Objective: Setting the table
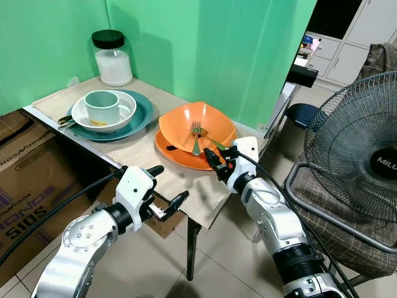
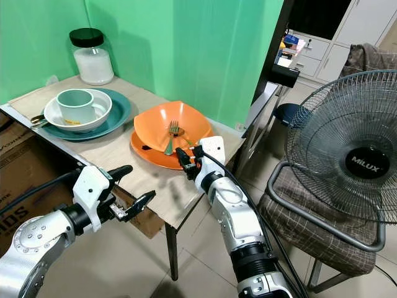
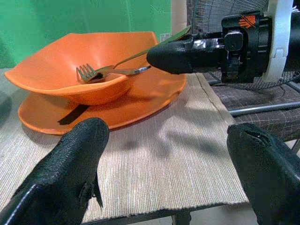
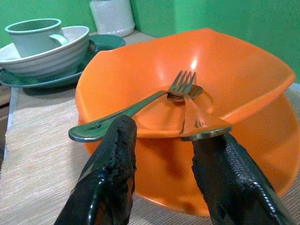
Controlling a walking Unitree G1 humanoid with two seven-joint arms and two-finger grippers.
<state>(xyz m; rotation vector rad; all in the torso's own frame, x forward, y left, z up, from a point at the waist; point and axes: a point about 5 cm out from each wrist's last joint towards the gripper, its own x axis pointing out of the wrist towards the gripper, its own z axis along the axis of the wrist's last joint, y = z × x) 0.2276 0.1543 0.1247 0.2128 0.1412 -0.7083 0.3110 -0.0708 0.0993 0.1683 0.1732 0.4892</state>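
Reaching for the cutlery is the step in hand: the right gripper [image 1: 214, 159] hovers at the near rim of the orange bowl [image 1: 186, 127], at about five o'clock from its centre, its fingers [image 4: 117, 154] parted close to the two handles and gripping nothing. The fork [image 4: 180, 84] and the spoon [image 4: 201, 124] lie crossed inside the bowl, which sits on an orange plate [image 1: 170, 152] near the front right part of the counter [image 1: 142, 149]. To do this well, I judge the fingers should settle on one handle only, close on it where it overhangs the rim, and lift gently so the other piece does not get dragged out. The left gripper [image 1: 164, 186] waits off the counter's near edge, at about seven o'clock from the bowl, fingers wide apart and empty. The right wrist view alone makes clear that two handles jut over the rim close to the fingers; the head views give the wider setting, with a mug [image 1: 101, 107] in a white bowl [image 1: 124, 118] on a teal plate [image 1: 144, 110], a jar [image 1: 111, 59] behind them, and a fan [image 1: 360, 149] at three o'clock.
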